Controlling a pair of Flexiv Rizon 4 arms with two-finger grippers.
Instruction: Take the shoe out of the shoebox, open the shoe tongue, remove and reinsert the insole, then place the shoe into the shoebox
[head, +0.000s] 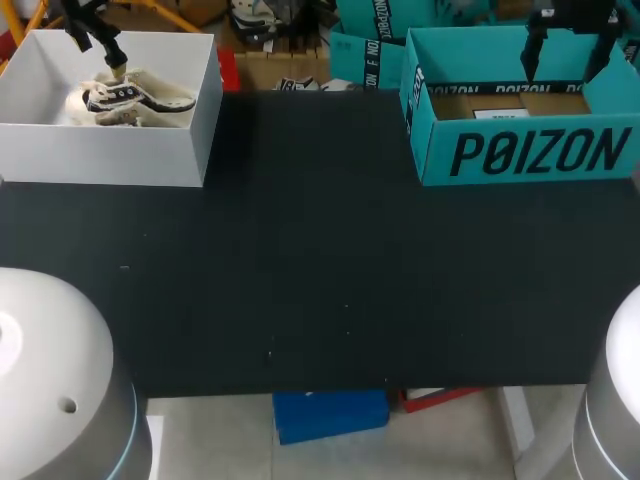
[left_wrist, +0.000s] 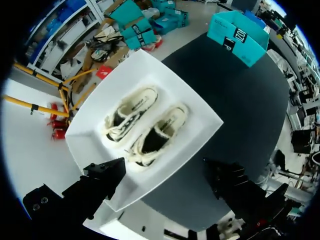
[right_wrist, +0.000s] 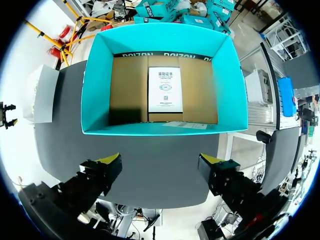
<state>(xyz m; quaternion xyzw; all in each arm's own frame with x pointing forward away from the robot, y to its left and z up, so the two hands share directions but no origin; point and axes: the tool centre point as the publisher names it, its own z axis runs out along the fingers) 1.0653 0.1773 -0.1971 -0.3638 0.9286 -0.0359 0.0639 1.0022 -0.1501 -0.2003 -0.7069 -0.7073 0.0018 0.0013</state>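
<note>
- Your shoes (head: 128, 98) lie inside the white box (head: 100, 155) at the upper left of the head view. Neither is out yet, so I judge the task to be at its first step.
- In the left wrist view the two lie side by side with their openings up. The nearer shoe (left_wrist: 159, 136) is just ahead of the gripper and the farther shoe (left_wrist: 131, 114) is beyond it.
- Your left gripper (left_wrist: 164, 170) hangs above that box with its fingers spread wide and nothing between them, likely so it can drop over one shoe.
- The teal box (head: 530, 150) stands at the upper right of the head view, well apart from the white one. The bare black table (head: 320, 260) between them probably serves as room for the tongue and insole work.
- Your right gripper (right_wrist: 160, 161) hovers over the teal box, fingers apart and gripping nothing. Inside it you see only a brown floor and a white sheet of paper (right_wrist: 165, 89).
- Mind the cream laces: they look loose and could snag on a finger.
</note>
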